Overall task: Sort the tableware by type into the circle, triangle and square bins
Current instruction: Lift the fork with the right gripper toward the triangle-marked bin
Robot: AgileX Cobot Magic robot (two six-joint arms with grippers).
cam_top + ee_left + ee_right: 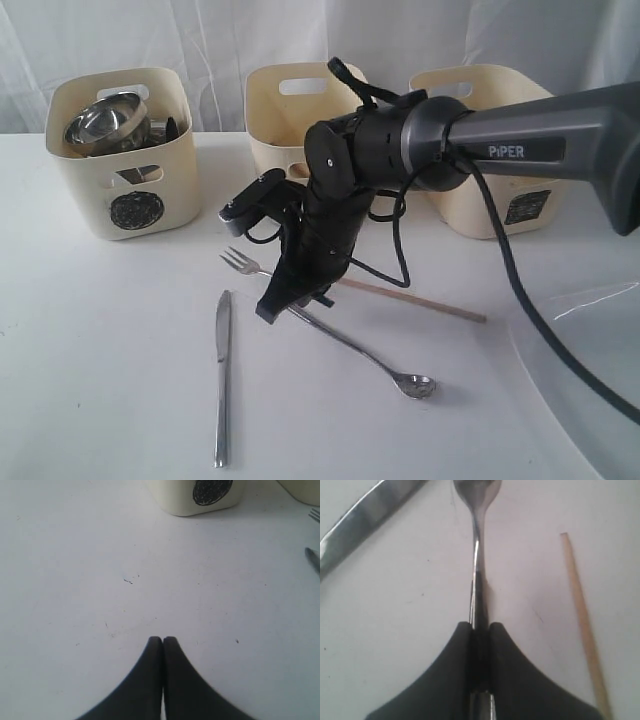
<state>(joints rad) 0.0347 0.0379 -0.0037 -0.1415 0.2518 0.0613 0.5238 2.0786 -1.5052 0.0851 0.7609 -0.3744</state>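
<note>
My right gripper (pixel 272 306) (pixel 480 625) is shut on the handle of the steel fork (pixel 236 262) (pixel 476 500), low over the table. The knife (pixel 222 380) (pixel 365 522) lies just left of it, and the spoon (pixel 415 383) lies to its right. A wooden chopstick (pixel 420 300) (pixel 582 620) lies behind the gripper. The circle bin (pixel 120 150) (pixel 200 495) holds a steel bowl (pixel 100 122) and other steel pieces. My left gripper (pixel 162 639) is shut and empty over bare table. It does not show in the exterior view.
Two more cream bins stand at the back: the middle one (pixel 290 105), its mark hidden by the arm, and the right one (pixel 500 150) with a dark mark. The large white plate (pixel 590 400) fills the front right corner. A black cable hangs from the right arm.
</note>
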